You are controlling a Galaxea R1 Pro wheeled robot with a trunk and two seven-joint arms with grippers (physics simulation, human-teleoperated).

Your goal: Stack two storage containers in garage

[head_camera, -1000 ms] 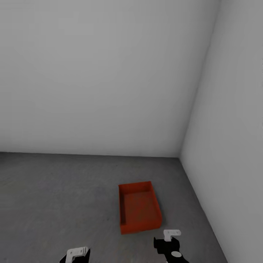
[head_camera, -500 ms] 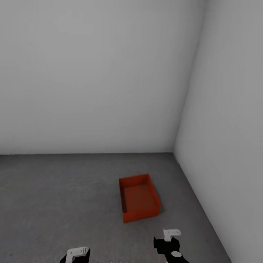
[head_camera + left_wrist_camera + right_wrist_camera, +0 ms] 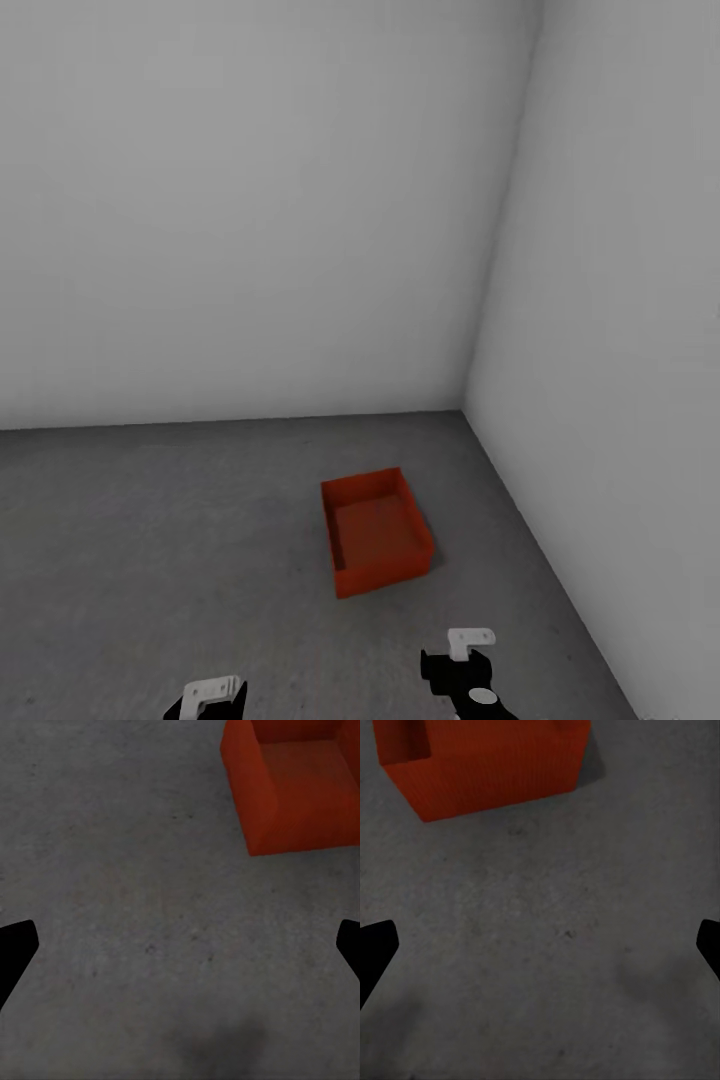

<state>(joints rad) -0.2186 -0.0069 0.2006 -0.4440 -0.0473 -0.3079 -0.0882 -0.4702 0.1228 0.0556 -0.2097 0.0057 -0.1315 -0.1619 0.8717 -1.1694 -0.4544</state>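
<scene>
Red bin [image 3: 376, 530] on concrete floor [image 3: 160, 520], ahead of both (seemingly spread) grippers

Bare room corner: a plain pale grey wall [image 3: 250, 200] straight ahead, meeting a second plain wall [image 3: 620, 300] on the right. Below, a dark grey speckled concrete floor [image 3: 150, 520], rough and mottled up close. Soft, even light, with a faint shadow patch on the concrete.

No legible text, label or number on any surface here.
</scene>
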